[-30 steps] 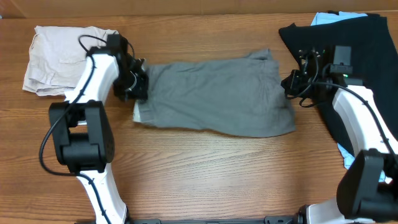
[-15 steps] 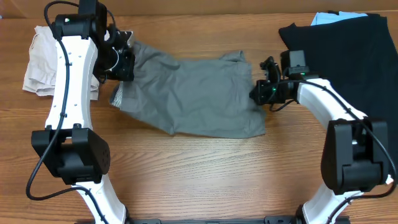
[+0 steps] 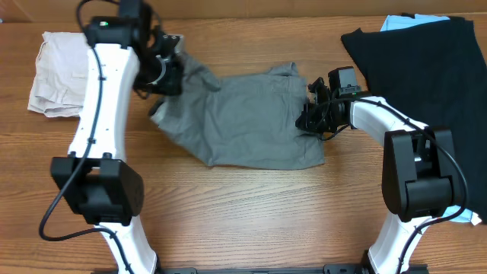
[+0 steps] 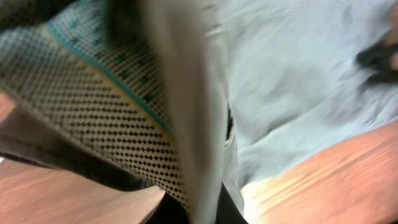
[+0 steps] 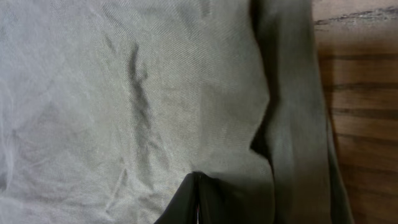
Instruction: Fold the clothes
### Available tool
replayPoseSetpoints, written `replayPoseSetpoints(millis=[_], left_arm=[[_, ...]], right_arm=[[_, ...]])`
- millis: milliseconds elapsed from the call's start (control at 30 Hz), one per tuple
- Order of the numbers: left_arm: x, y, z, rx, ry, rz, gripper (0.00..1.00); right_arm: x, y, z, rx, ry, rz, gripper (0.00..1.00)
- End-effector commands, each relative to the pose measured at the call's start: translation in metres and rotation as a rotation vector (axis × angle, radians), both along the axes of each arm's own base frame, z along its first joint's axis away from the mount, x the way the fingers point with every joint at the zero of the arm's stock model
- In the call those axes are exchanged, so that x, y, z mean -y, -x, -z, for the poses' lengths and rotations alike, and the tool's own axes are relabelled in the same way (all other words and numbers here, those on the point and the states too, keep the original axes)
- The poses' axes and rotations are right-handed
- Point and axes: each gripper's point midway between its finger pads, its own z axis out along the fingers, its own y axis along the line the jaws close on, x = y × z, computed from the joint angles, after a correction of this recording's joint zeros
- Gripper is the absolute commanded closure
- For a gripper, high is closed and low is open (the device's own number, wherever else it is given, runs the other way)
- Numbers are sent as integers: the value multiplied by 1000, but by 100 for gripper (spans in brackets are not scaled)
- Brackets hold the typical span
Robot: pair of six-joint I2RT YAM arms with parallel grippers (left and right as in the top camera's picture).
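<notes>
Grey shorts (image 3: 251, 114) lie spread on the wooden surface (image 3: 251, 221) near the black garment (image 3: 426, 61). The right gripper (image 3: 310, 114) is clamped tight on the end nearest that garment, and the left gripper (image 3: 169, 72) is pinched shut on the raised waistband at the far end. The fold should go best if the waistband end sweeps across toward the black garment with the cloth taut, so the edges meet squarely.

- grey shorts (image 3: 251, 125): mid-grey, plain weave.
- waistband lining (image 4: 106, 124): pale, gridded with dark dots, one teal stripe.
- beige shorts (image 3: 57, 72): pale beige, plain.
- black garment (image 3: 426, 61): solid black.
- blue cloth (image 3: 403, 21): light blue, plain.
- desk (image 3: 251, 221): mid-brown wood grain, darker streaks.
- arms (image 3: 103, 99): white, black joints.
</notes>
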Motion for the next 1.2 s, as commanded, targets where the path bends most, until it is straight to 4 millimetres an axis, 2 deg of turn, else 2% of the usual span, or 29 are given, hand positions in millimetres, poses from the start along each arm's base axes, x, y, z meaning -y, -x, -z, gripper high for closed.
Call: replayPoseSetpoints(millis=[0, 100, 133, 200, 233, 400, 567, 667, 800, 867, 900, 967, 1000, 1100, 1167], left_arm=[[57, -4, -13, 37, 85, 3, 96], [93, -8, -8, 58, 107, 28, 96], [112, -10, -5, 68, 119, 42, 96], [138, -11, 2, 80, 132, 72, 96], [158, -12, 8, 91, 142, 103, 96], [220, -7, 38, 95, 164, 180, 95], [255, 2, 66, 71, 169, 219, 93], [273, 4, 76, 69, 186, 219, 95], [283, -1, 72, 97, 218, 197, 95], [286, -4, 69, 106, 235, 183, 80], [288, -4, 68, 104, 248, 185, 67], [292, -2, 66, 97, 267, 194, 18], [291, -2, 66, 95, 272, 195, 0], [284, -8, 61, 102, 273, 178, 0], [273, -16, 49, 115, 282, 155, 0]], right_arm=[[-1, -6, -1, 5, -5, 12, 96], [-1, -6, -1, 5, -5, 12, 96], [-1, -6, -1, 5, -5, 12, 96], [-1, -6, -1, 5, -5, 12, 96], [-1, -6, -1, 5, -5, 12, 96], [0, -6, -1, 5, -4, 12, 96], [0, -6, -1, 6, -4, 12, 96], [0, -8, -2, 12, -4, 13, 96], [0, -8, -2, 13, -5, 13, 96], [0, -8, -2, 13, -5, 13, 96], [0, -8, -2, 13, -6, 13, 96], [0, -9, -2, 17, -5, 11, 96], [1, -11, -5, 26, -6, 13, 96], [10, -19, -20, 55, -15, 51, 96], [21, -27, -38, 85, -27, 102, 94]])
